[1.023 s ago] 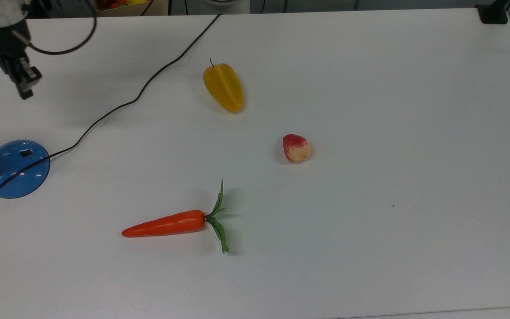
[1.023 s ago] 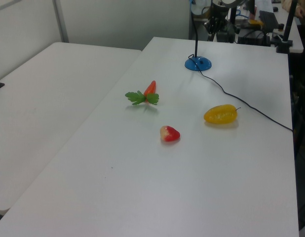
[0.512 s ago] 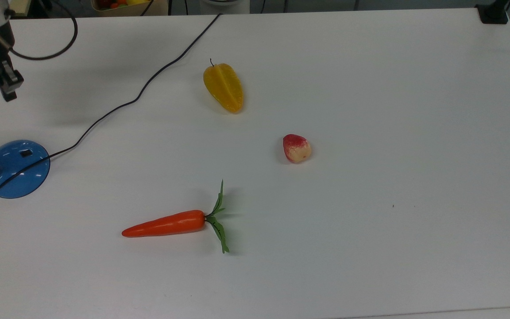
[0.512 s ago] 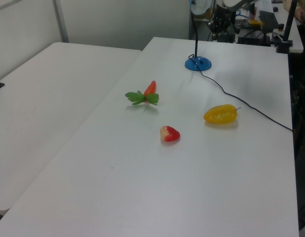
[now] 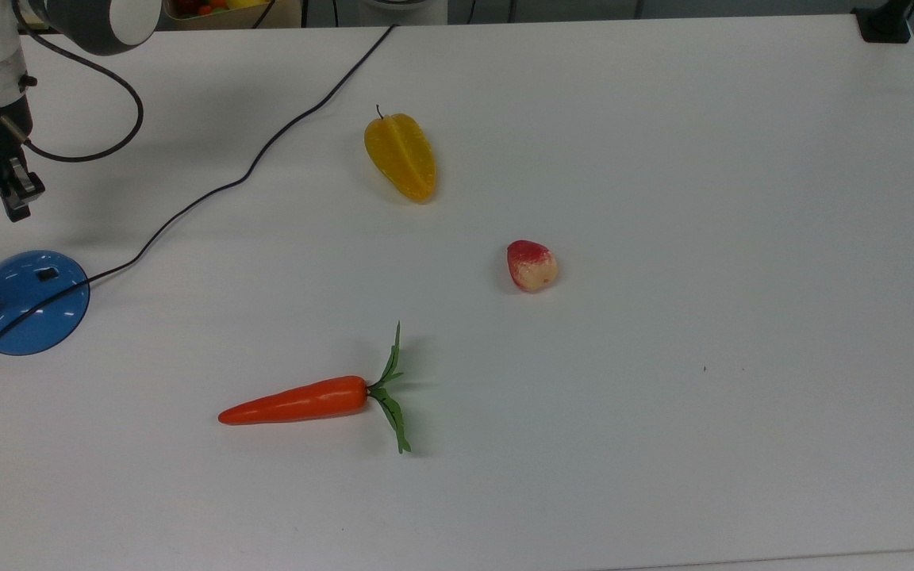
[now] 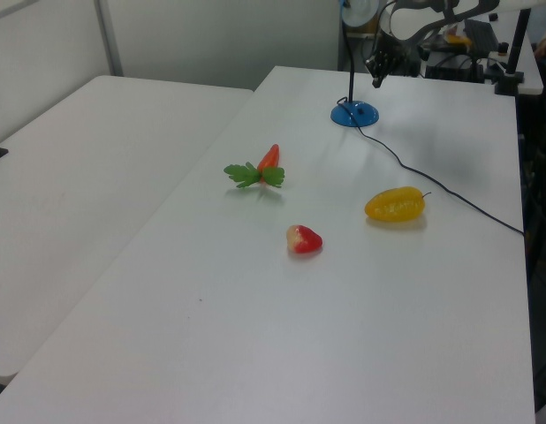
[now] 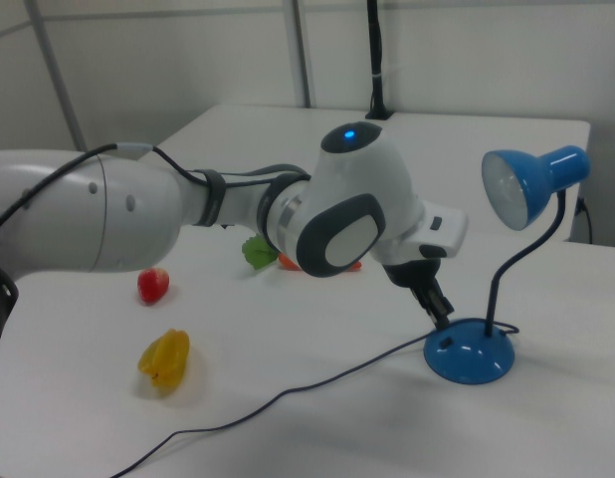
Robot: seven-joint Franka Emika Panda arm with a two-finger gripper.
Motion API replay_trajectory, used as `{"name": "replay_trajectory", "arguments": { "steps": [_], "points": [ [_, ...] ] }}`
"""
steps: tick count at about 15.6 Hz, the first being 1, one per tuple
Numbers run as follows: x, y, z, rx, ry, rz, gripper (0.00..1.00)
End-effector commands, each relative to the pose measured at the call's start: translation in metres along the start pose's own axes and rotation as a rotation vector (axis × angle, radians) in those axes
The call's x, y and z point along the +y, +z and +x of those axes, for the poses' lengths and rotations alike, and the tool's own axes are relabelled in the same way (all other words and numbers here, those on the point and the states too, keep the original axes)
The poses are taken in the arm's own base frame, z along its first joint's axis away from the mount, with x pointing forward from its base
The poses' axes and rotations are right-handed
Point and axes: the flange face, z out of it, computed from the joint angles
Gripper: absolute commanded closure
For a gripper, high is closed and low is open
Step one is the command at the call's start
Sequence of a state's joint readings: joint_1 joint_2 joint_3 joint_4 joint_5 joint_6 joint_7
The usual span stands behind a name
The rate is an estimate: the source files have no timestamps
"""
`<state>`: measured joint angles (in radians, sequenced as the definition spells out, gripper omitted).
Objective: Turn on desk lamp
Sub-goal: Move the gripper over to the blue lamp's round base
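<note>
Nearest the front edge in the top view lies the carrot [image 5: 298,401], its leaves pointing to the top view's right, and farther in sit the strawberry [image 5: 531,266] and the yellow starfruit [image 5: 401,156]; all three are well apart from where I am working and play no part in this.

The desk lamp [image 5: 28,302] stands at the top view's far left, its glossy blue base flat on the white table [image 5: 663,159]. In the right view the stem rises from the far side of the base and curves up to the blue shade [image 7: 534,184], which looks unlit to me. The cord [image 5: 251,170] leaves the base and runs away diagonally toward the far edge.

My claw [image 5: 16,202] hangs just beyond the base in the top view, tip pointing down toward it. In the right view the tip [image 7: 440,314] sits close above the switch [image 7: 446,341], on the rim side of the base facing my arm, apparently not yet touching. Its two fingers look pressed together, clenched on nothing, which suits poking.

So the switch [image 5: 47,274] lies below and slightly nearer than my tip in the top view. I judge the coming move to be a short descent onto that small black rectangle, staying clear of stem and cord.
</note>
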<state>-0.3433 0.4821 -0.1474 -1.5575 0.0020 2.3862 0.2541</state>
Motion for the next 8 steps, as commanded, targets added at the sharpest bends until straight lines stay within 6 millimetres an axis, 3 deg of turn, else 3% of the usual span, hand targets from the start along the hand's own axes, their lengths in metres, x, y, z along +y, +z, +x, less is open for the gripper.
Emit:
{"name": "replay_trajectory", "arguments": {
  "steps": [1,8],
  "points": [
    [0.0,0.017,0.001,0.036,0.012,0.013,1.0],
    [-0.005,0.034,-0.002,0.044,0.006,0.012,1.0]
  ]
}}
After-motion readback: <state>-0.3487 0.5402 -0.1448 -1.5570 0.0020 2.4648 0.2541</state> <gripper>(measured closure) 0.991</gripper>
